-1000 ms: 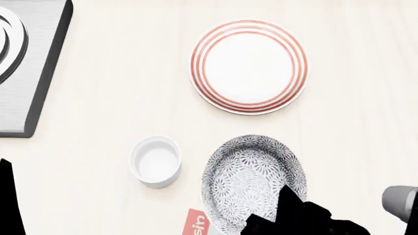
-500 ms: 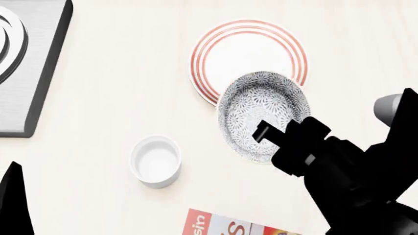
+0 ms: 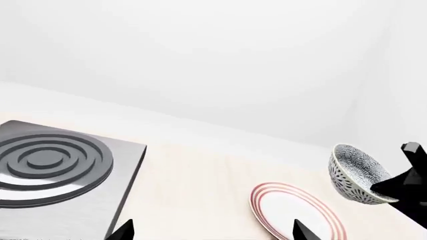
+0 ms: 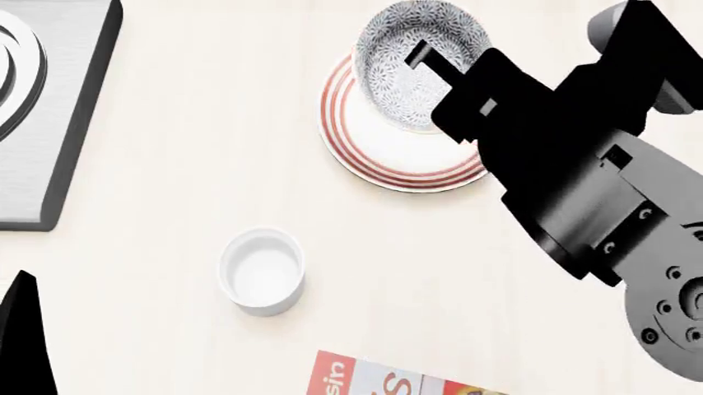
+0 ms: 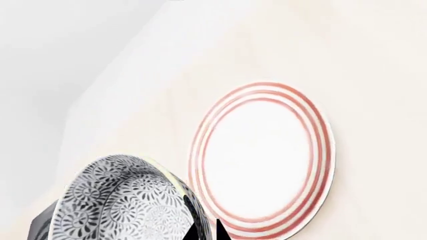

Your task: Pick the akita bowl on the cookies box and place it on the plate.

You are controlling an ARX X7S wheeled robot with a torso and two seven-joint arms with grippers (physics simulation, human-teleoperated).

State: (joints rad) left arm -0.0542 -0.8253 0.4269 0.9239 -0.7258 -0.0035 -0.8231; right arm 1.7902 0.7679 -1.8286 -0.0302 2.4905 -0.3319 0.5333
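The speckled black-and-white akita bowl [image 4: 409, 67] hangs over the far part of the red-ringed plate [image 4: 379, 160]. My right gripper [image 4: 434, 64] is shut on its rim, one finger inside the bowl. The right wrist view shows the bowl [image 5: 123, 202] with its rim between the fingertips of the right gripper [image 5: 202, 233], beside the plate [image 5: 260, 160]. From the left wrist view the bowl [image 3: 355, 174] is tilted and lifted clear of the plate [image 3: 293, 215]. A corner of the cookies box [image 4: 368, 380] shows at the near edge. My left gripper [image 3: 213, 232] is open and holds nothing.
A small plain white cup [image 4: 262, 271] stands on the table between the cookies box and the plate. A grey stove plate with dark rings [image 4: 49, 115] lies at the far left, seen too in the left wrist view [image 3: 57, 167]. A white wall rises behind the table.
My right gripper has carried the bowl from above the cookies box away from me, to over the plate's far side. The cup and plate have stayed put.
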